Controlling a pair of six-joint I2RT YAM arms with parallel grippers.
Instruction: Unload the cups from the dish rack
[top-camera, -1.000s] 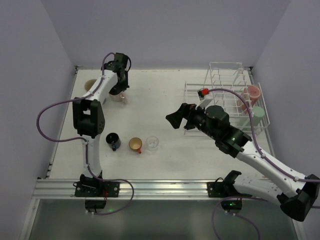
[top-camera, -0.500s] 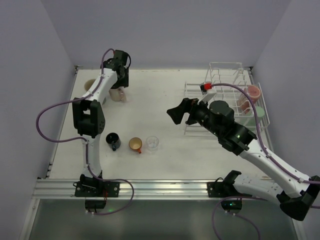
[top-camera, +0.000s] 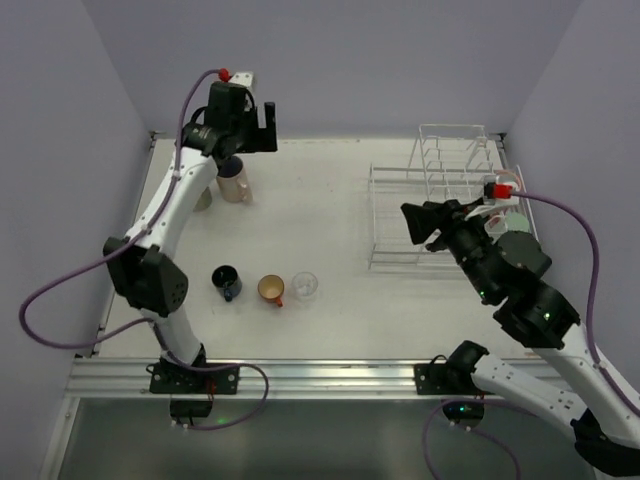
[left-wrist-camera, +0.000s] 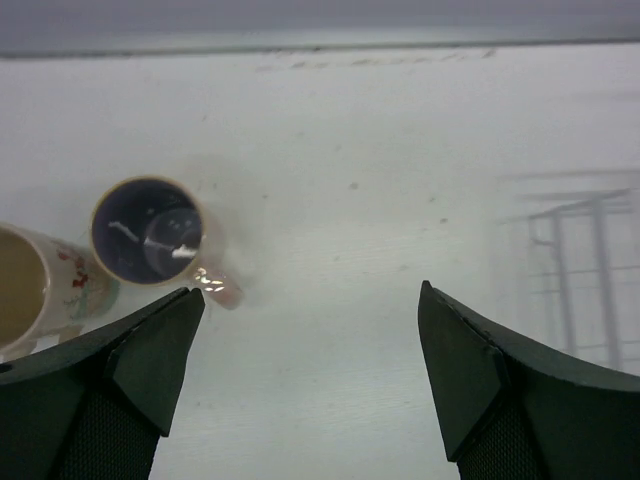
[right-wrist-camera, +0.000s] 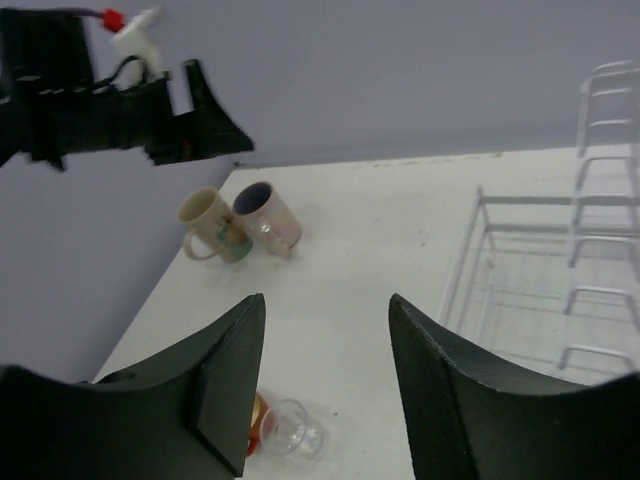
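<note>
The white wire dish rack (top-camera: 440, 195) stands at the back right; a bit of a green tumbler (top-camera: 522, 222) shows in it behind my right arm. On the table stand a pinkish-beige mug (top-camera: 236, 184) (left-wrist-camera: 150, 232) and a decorated beige mug (left-wrist-camera: 30, 290) (right-wrist-camera: 213, 226) at the back left. A dark blue mug (top-camera: 226, 281), an orange cup (top-camera: 271, 289) and a clear glass (top-camera: 305, 285) (right-wrist-camera: 290, 428) sit in a row nearer me. My left gripper (top-camera: 262, 128) (left-wrist-camera: 310, 293) hangs open above the pinkish mug, holding nothing. My right gripper (top-camera: 416, 225) (right-wrist-camera: 326, 300) hovers at the rack's left edge, jaws apart and empty.
Purple cables loop off both arms. Grey walls close the table at the back and on both sides. The rack's tall dividers (right-wrist-camera: 605, 200) rise just right of my right gripper.
My left gripper opened and rose off the pinkish-beige mug, leaving it by the other mug. My right arm swung right toward the rack and its jaws narrowed.
</note>
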